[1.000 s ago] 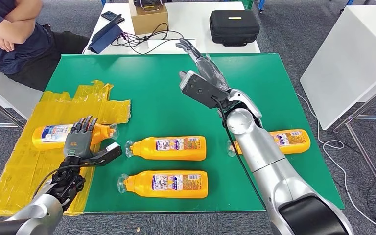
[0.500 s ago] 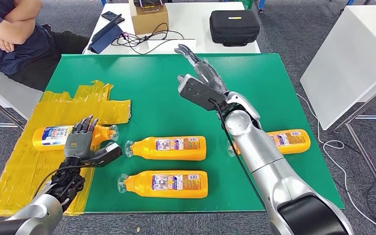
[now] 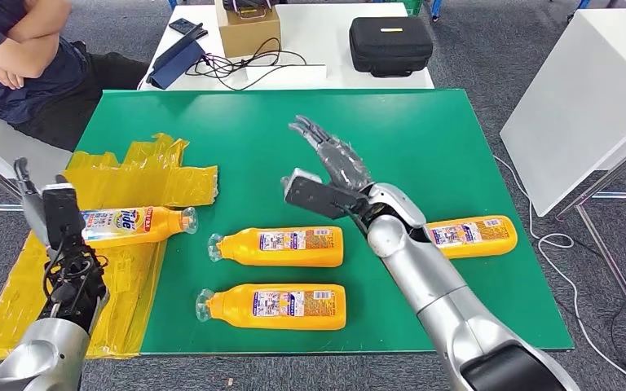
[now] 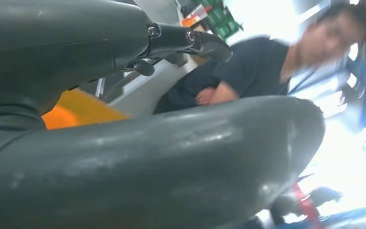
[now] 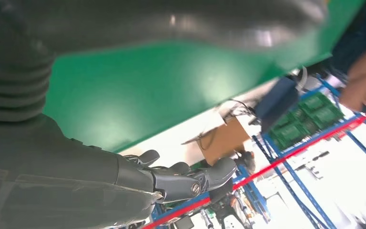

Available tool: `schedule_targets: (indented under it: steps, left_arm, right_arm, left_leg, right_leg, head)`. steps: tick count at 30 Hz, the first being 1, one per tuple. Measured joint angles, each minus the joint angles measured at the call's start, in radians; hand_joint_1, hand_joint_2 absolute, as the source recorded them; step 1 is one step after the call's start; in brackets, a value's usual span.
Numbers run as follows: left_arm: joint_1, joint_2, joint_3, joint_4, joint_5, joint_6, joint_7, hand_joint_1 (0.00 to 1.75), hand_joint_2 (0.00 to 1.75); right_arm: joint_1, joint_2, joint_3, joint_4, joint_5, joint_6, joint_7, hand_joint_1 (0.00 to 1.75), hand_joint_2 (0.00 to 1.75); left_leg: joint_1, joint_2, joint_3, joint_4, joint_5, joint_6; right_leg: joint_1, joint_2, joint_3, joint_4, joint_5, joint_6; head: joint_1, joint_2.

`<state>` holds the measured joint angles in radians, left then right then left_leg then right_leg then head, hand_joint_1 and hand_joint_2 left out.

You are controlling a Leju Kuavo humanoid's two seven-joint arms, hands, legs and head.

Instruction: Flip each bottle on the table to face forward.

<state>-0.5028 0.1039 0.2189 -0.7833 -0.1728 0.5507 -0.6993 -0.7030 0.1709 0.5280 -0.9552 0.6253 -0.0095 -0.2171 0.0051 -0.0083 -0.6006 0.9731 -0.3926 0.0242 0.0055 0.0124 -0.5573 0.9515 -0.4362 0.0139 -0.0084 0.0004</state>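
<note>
Head view: four orange bottles lie on their sides on the green table (image 3: 456, 122). The far-left bottle (image 3: 134, 226) rests on the yellow plastic sheet (image 3: 143, 175) and now shows its "Tide" front label; a second ago the left hand covered part of that label. Middle bottle (image 3: 281, 246) and near bottle (image 3: 277, 305) unchanged, back labels up. Right bottle (image 3: 473, 235) partly behind the right forearm. Left hand (image 3: 28, 195) has pulled off the bottle to the left table edge and holds nothing; finger spread unclear. Right hand (image 3: 330, 159) has come lower, fingers spread wide, empty, above the table.

Left wrist view: left hand's thumb (image 4: 171, 162) close up, a blurred seated person (image 4: 262, 71) beyond.

Right wrist view: right hand's fingers (image 5: 186, 179) extended over green surface.
</note>
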Motion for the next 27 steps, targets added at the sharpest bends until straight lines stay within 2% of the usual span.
schedule_targets:
  steps: [4,7,11,14,19,27]
  left_arm:
    - [0.065,-0.003,-0.004,-0.180,0.114,-0.064,-0.002,0.00,0.00]
    - [0.091,-0.008,-0.005,-0.266,0.129,-0.080,-0.003,0.00,0.00]
    - [0.106,-0.013,-0.005,-0.324,0.129,-0.082,-0.003,0.00,0.00]
    - [0.110,-0.017,-0.009,-0.335,0.130,-0.084,-0.003,0.00,0.00]
    - [0.100,-0.025,-0.015,-0.315,0.130,-0.099,-0.003,0.00,0.00]
    - [0.080,-0.027,-0.015,-0.275,0.123,-0.078,-0.003,0.00,0.00]
  right_arm:
    - [0.094,-0.013,0.070,-0.077,0.124,-0.093,0.057,0.00,1.75]
    - [0.171,-0.027,0.140,-0.161,0.218,-0.170,0.100,0.00,1.75]
    - [0.225,-0.041,0.196,-0.232,0.246,-0.192,0.121,0.00,1.75]
    - [0.261,-0.057,0.222,-0.286,0.310,-0.219,0.162,0.00,1.75]
    - [0.349,-0.082,0.271,-0.393,0.463,-0.239,0.276,0.00,1.75]
    - [0.428,-0.098,0.283,-0.424,0.466,-0.191,0.321,0.00,1.75]
  left_leg:
    - [0.000,0.001,0.000,0.000,0.000,0.000]
    - [0.000,0.001,0.000,0.000,-0.001,0.000]
    - [0.000,0.001,0.000,0.000,-0.001,0.000]
    - [0.000,0.001,0.000,0.000,0.000,-0.001]
    - [0.000,0.000,0.000,0.000,0.000,-0.001]
    - [0.000,0.001,0.000,0.000,0.000,-0.001]
  right_leg:
    - [0.000,0.000,0.000,0.000,0.000,0.000]
    - [0.000,0.000,-0.001,-0.001,0.000,0.000]
    - [0.000,0.000,-0.001,-0.001,0.000,0.000]
    - [0.000,0.000,0.000,-0.001,0.000,0.000]
    - [0.000,0.000,-0.001,-0.001,0.000,0.000]
    - [0.000,0.000,-0.001,-0.001,0.000,0.000]
  head:
    - [0.000,0.000]
    - [0.000,0.000]
    - [0.000,0.000]
    - [0.000,0.000]
    - [0.000,0.000]
    - [0.000,0.000]
